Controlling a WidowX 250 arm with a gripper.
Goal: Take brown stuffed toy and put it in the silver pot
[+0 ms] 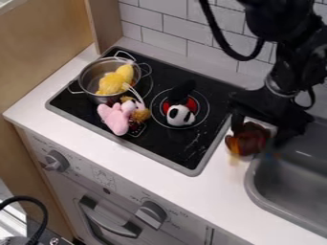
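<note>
The black gripper [258, 130] hangs at the right, over the counter strip between the stove and the sink. Between its two fingers is the brown stuffed toy [249, 139], dark brown with an orange patch and blurred; the gripper is open around it. On the stove's back left part stands the silver pot [92, 75], with a handle on each side. A yellow stuffed toy [115, 81] lies in the pot and covers much of its opening.
A pink stuffed toy [116, 117] with a tan part lies just in front of the pot on the black stove [176, 149]. A black-and-white panda toy [180, 115] sits on the middle burner. The grey sink [256, 187] is at the right, the tiled wall [169, 42] behind.
</note>
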